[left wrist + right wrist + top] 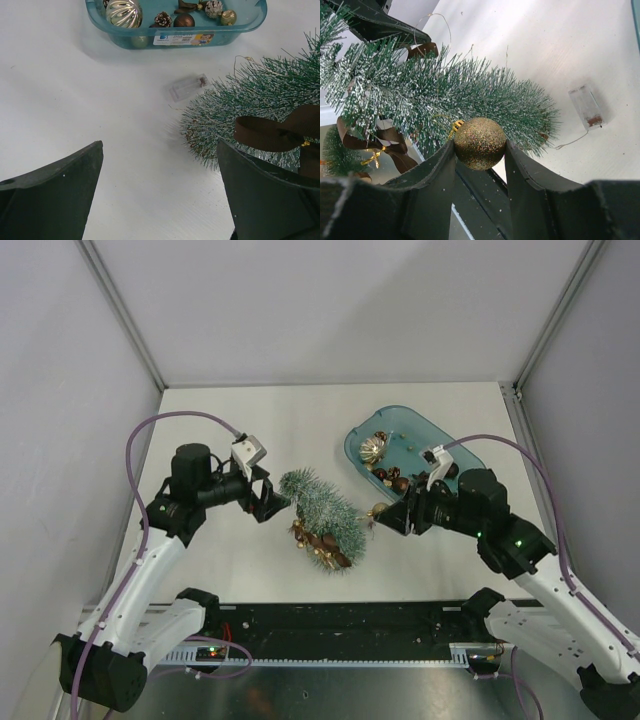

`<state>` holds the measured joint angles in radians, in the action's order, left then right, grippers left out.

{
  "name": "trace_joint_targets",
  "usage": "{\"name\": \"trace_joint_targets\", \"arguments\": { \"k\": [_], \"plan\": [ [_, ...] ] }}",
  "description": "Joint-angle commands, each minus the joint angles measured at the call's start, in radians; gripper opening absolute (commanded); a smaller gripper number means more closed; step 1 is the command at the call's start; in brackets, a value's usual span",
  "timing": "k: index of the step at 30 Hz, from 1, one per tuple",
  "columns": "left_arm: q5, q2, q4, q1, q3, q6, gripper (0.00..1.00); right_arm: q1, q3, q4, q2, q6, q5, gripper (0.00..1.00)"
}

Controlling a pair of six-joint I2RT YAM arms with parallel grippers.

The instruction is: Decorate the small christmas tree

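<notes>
On tabletop [220, 430]: small christmas tree [322, 520] standing upright, center.
L hand [276, 502]: wide open, empty, near treetop.
R hand [385, 520]: gripping gold glitter ball [480, 142], against tree bristles.

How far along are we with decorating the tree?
Done: the small christmas tree, standing upright, already wears brown bows. In hand: the right fingers pinch a gold glitter ball against its branches, while the left fingers stand open near its tip. Left: the tray still holds several ornaments.
</notes>
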<state>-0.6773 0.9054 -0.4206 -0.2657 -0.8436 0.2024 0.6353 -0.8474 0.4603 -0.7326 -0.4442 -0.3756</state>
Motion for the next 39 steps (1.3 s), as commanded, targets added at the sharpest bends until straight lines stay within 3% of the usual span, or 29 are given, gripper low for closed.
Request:
{"name": "trace_joint_targets", "arguments": {
  "k": [1, 39],
  "plan": [
    [-0.031, -0.011, 0.038, 0.011, -0.022, -0.004, 1.0, -0.004, -0.014, -0.077, -0.016, 0.002, -0.024, 0.36],
    [-0.053, -0.039, 0.078, 0.013, 0.02, -0.03, 1.0, -0.013, -0.082, -0.157, -0.125, 0.055, -0.033, 0.34]
  ]
}}
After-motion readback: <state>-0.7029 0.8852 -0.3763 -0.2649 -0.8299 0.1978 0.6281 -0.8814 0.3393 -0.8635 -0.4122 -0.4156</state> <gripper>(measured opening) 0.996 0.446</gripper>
